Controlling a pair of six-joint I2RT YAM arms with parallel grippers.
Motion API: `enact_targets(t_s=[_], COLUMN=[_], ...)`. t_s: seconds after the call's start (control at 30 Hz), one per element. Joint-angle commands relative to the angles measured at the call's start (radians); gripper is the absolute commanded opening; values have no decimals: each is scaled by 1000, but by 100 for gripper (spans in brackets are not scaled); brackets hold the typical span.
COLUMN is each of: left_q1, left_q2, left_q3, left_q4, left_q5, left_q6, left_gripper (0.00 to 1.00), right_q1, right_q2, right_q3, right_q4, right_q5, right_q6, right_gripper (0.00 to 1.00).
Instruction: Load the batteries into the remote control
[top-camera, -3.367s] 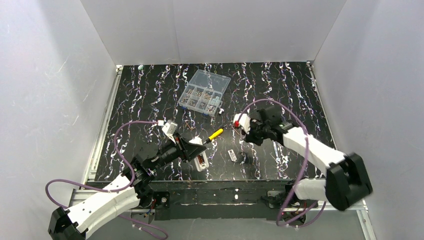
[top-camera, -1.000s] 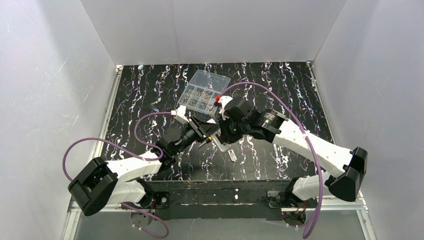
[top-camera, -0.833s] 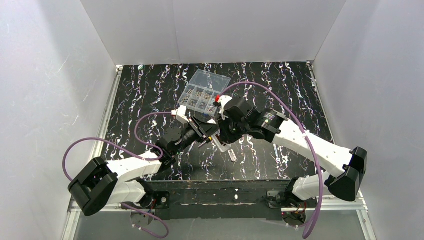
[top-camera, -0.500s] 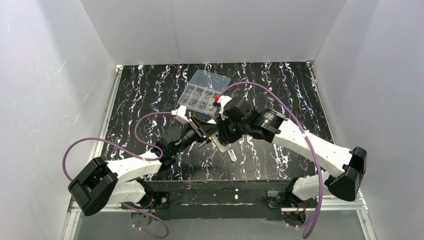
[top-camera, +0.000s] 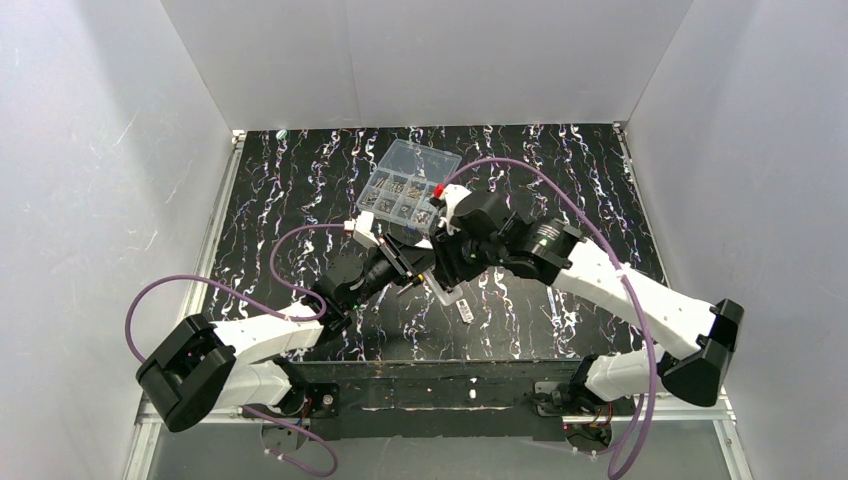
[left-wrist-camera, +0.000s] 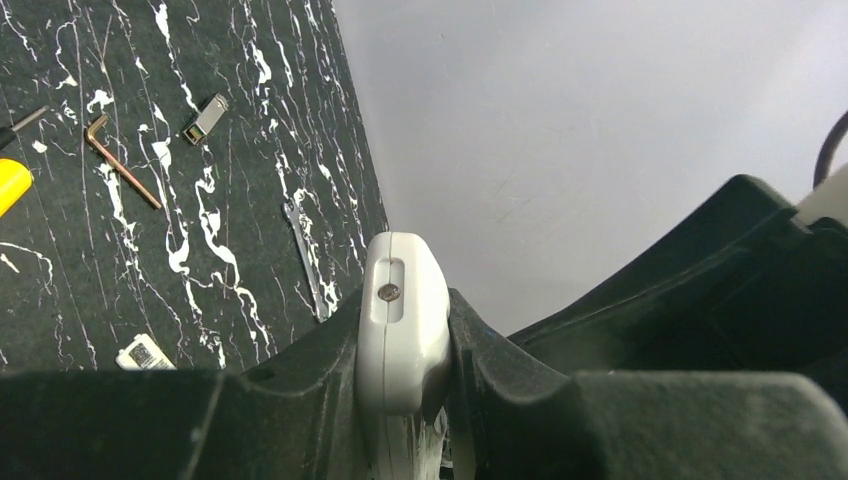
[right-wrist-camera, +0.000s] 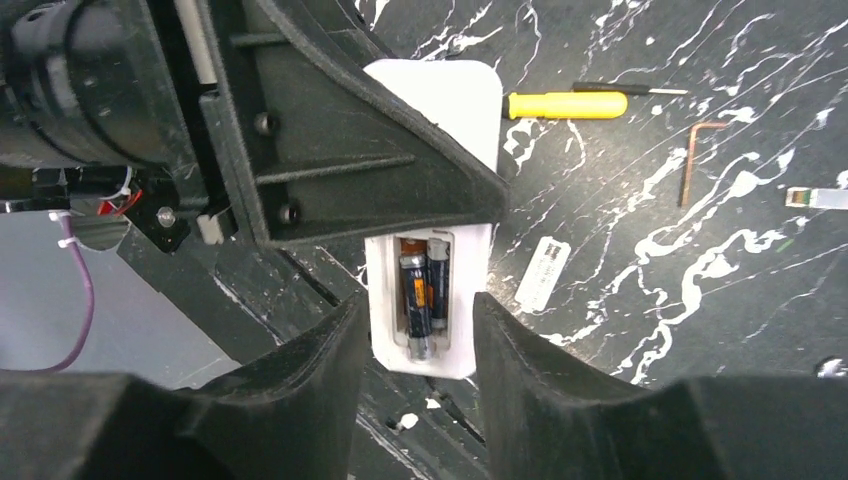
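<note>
**Holding the remote steady while its cells go in**

Top external view: both arms reach to the middle of the frame and meet just below the clear compartment box. The left gripper and the right gripper stand nose to nose. The remote control shows only as a white sliver under them, and seems to be held clear of the black marbled table. The arrangement suggests one arm acts as a vice so the other can work. A small white tab lies on the table just below and right of them. It may be the battery cover, though that is not certain.

Left wrist view: the left pincer is clamped on the remote, with a finger pressed against each long side. The rounded end, carrying a small screw, pokes out at the centre of the frame. A hex key lies on the table at upper left.

Right wrist view: the remote's back faces this camera with its compartment open. Two batteries lie side by side in it at the centre of the frame. The left gripper's black body covers the remote's middle, probably so the compartment end stays free. The right fingers flank the remote's lower end, about its width apart. Whether they press on it or stand just clear cannot be told. The batteries look seated, so fitting the cover is likely what remains. A yellow-handled screwdriver rests on the table at upper right.
</note>
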Motion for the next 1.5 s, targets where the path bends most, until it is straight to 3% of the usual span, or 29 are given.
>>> enact_targets(t_s=[0.0,0.1,0.33,0.6,0.77,1.03,1.23,1.47], left_q1=[-4,-3,-4,-3,-4,-3,-3,-4], left_q2=[-28,-34,-18,-40,-40,-43,-41,-36], left_q3=[50,56,58,40,35,31,32,34], left_q4=[101,102,102,101,101,100,100,101], left_q5=[41,103,195,221,224,233,232,233], left_q6=[-11,-8,-97,-117,-122,-124,-124,-119], left_gripper=[0,0,0,0,0,0,0,0], right_q1=[0,-3,-25,-83,-133,-242,-288,-292], right_q2=[-113,-183,-353,-593,-575,-473,-432,-400], right_q3=[33,-26,-233,-486,-476,-407,-408,-401], right_q4=[66,102,244,430,429,294,308,315], right_q5=[58,98,19,-551,-767,-955,-995,-1004], right_q6=[-75,-165,-467,-785,-806,-967,-1027,-1036], right_gripper=[55,61,61,67,62,55,42,41])
